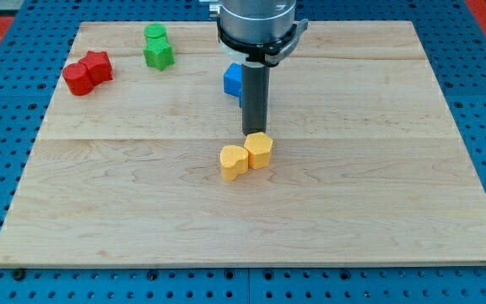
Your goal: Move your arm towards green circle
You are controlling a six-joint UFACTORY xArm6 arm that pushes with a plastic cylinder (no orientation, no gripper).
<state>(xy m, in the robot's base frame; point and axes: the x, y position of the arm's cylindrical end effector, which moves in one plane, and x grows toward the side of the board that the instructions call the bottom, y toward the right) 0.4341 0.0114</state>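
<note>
In the single camera view, the pale wooden counter [378,194] carries several small coloured blocks, and my tip [254,133], the lower end of the straight dark rod, stands near the middle, just above the yellow hexagonal block [259,149], touching it or almost so. A yellow heart-like block [233,161] sits against that one on the view's left. There is no pincer on this arm, so nothing can be said about spread or pressed together; only the rod works here. I judge that the approach step is only at its start, because the green round block [154,35] lies well apart, near the view's top-left, touching a green star-like block [159,55] just below it. The next move calls for sliding up and to the view's left, leaving the yellow pair and the half-hidden blue block [232,80] undisturbed. Two red blocks [87,73] lie further left. The green round block looks small, bright and plastic.
</note>
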